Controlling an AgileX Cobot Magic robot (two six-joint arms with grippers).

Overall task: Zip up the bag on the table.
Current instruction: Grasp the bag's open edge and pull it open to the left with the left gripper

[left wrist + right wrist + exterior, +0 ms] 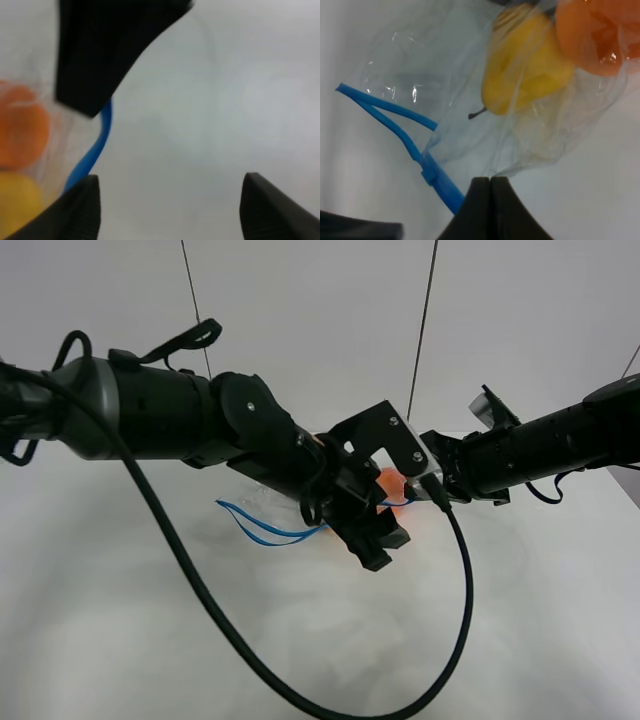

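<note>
- While the bag (470, 75) lies mid-tabletop (120, 640) under both arms, its zip strip (395, 122) forks into two strands, so the closing isn't done.
- Your right pincer (491, 200) has its jaws pressed together, apparently on the bag's film edge just beside the strip's joined end. Use it as the anchor and pull the strip taut along the tabletop, not upward.
- Your left pincer (170, 210) has its jaws wide apart with only bare tabletop between them, and the strip runs beside one finger (80, 210). Shift across until both strands sit between the jaws at the fork. Then close lightly and run away from the anchor.
- A hard clamp would likely bunch the film, so go gently.
- High view: you get the arm layout, but the left arm hides most of the bag and a loop of blue, some clear film and an orange fruit show.
- Right wrist view: it alone shows the fork, the anchor pinch and a small lump (427, 175) on the strip, possibly the slider.
- Left wrist view: it alone shows the sideways offset you need to fix.
</note>
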